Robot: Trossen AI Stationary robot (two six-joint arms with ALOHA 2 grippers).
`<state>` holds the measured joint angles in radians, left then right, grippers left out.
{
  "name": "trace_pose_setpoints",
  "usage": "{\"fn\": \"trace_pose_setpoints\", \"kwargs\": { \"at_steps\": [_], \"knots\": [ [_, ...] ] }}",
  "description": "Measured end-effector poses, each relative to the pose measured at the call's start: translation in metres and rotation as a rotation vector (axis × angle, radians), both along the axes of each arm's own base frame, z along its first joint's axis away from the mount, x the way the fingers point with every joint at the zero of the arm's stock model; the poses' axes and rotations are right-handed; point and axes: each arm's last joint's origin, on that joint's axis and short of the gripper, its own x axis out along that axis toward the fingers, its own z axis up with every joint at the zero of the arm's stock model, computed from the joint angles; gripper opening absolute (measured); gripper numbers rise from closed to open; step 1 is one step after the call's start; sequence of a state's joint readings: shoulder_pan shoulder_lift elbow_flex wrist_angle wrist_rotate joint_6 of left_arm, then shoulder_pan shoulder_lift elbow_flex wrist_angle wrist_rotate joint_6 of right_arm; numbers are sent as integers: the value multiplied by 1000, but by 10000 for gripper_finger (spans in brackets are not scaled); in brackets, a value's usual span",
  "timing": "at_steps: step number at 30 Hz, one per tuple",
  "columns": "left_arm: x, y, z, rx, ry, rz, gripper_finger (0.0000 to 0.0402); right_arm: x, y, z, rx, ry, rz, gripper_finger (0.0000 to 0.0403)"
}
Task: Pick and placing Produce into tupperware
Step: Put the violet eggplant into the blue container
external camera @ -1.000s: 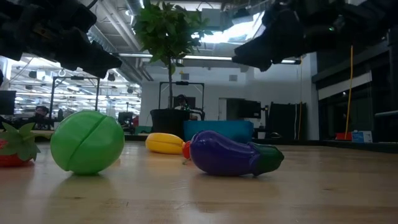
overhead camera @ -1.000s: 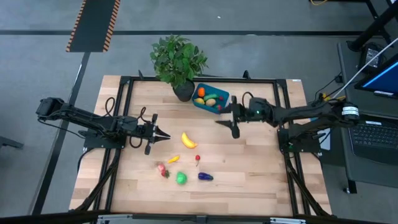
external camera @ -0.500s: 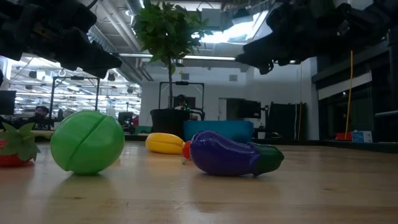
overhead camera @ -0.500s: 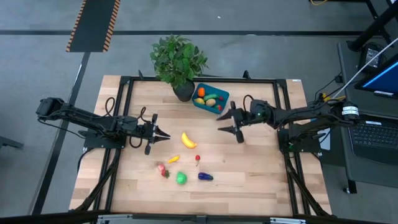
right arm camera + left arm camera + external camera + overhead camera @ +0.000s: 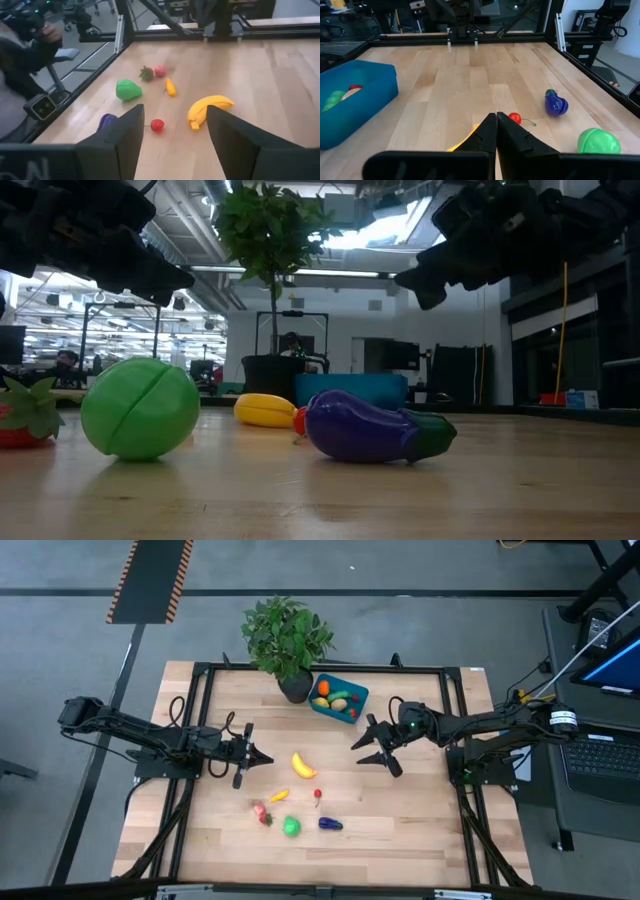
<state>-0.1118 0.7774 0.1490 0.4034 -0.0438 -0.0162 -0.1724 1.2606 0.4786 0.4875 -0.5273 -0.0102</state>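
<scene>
The teal tupperware (image 5: 323, 709) stands at the far middle of the table with several produce pieces in it. Loose produce lies on the wood: a yellow banana (image 5: 303, 766), a small yellow-orange piece (image 5: 279, 796), a red cherry (image 5: 318, 794), a strawberry (image 5: 262, 813), a green piece (image 5: 291, 827) and a purple eggplant (image 5: 330, 824). My left gripper (image 5: 262, 756) hovers shut, left of the banana. My right gripper (image 5: 374, 756) hovers open, right of the banana and on the near side of the tupperware, nothing between its fingers (image 5: 129, 136).
A leafy potted plant (image 5: 287, 640) stands just left of the tupperware at the far edge. A black frame (image 5: 420, 670) runs around the tabletop. Bare wood lies on the table's right half and along its near edge. A person (image 5: 25, 55) is beyond the table's near side.
My right gripper has swung round from beside the tupperware toward the table's near side, so that it now faces the loose produce, and it has sunk a little. Its fingers stay open. The produce has not moved.
</scene>
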Motion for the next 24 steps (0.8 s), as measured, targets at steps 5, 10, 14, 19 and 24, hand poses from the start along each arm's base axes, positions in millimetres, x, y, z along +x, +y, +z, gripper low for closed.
{"fn": "trace_pose_setpoints", "kwargs": {
  "at_steps": [5,10,14,19,24],
  "knots": [
    [0,0,-1,0,7,0,8,0,1,0,33,11,13,216],
    [0,0,-1,1,8,0,21,3,4,3,108,69,-1,216],
    [0,0,-1,-1,9,0,30,12,16,16,46,130,-23,216],
    [0,0,-1,-7,10,2,41,19,37,33,-86,240,-18,216],
    [0,0,-1,-7,11,2,50,20,56,46,-72,309,-17,216]
  ]
}}
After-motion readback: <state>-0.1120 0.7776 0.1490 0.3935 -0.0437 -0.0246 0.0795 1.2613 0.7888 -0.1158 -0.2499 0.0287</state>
